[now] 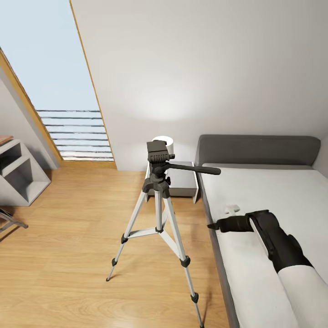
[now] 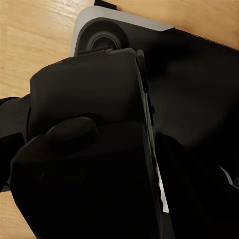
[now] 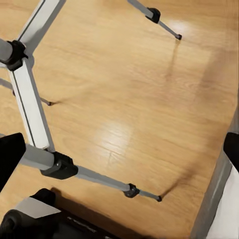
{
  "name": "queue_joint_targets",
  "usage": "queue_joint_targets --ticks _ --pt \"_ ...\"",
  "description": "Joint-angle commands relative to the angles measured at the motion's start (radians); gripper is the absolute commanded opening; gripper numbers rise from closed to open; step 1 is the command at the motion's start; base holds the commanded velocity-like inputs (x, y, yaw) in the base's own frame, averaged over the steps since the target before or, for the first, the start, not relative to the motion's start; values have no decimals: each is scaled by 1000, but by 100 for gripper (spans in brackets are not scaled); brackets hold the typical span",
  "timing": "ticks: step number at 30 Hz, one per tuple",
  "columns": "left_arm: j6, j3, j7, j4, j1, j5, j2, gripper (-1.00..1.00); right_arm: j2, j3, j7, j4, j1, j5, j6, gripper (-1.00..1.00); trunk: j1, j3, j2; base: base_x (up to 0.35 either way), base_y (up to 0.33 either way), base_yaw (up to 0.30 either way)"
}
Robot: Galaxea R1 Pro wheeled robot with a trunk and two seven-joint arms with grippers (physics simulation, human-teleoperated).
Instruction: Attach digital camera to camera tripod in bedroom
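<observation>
In the bedroom the camera tripod [image 1: 158, 182] stands upright on the wood floor, silver legs spread, with its dark pan head [image 1: 159, 152] bare on top and its long handle [image 1: 196, 169] pointing at the bed. My right gripper [image 1: 214, 225] reaches over the bed's near edge, just right of the tripod. It is open and empty, and the tripod's legs [image 3: 30, 107] lie beyond it in the right wrist view. The digital camera is in my left gripper. Its black body crowds the left wrist view.
The low grey bed [image 1: 273, 191] with its white mattress runs along the right. A nightstand [image 1: 182, 182] with a white lamp [image 1: 165, 143] stands behind the tripod. White cubby shelves [image 1: 18, 175] sit at the left beside the tall window.
</observation>
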Motion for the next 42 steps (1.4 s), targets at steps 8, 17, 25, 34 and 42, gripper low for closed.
queue_joint_targets --ticks 8,17,25,34,42 --pt "-2 -8 -5 1 -1 9 0 -100 -26 8 66 2 3 27 2 100 1 -2 -2 0 0 0" --pt "-2 -8 -5 1 -1 9 0 -100 -28 9 71 2 4 35 2 100 1 -2 -2 0 0 0" --pt "-2 -8 -5 1 -1 9 0 -100 -29 14 74 -44 -4 36 -24 100 1 -2 -2 0 0 0" --pt "-2 -9 -5 1 -1 9 0 -100 -25 53 92 -158 95 71 -139 100 1 -2 -2 0 0 0" --pt "-2 -8 -5 1 -1 9 0 -100 -16 82 124 -256 134 69 -150 100 1 -2 -2 0 0 0"
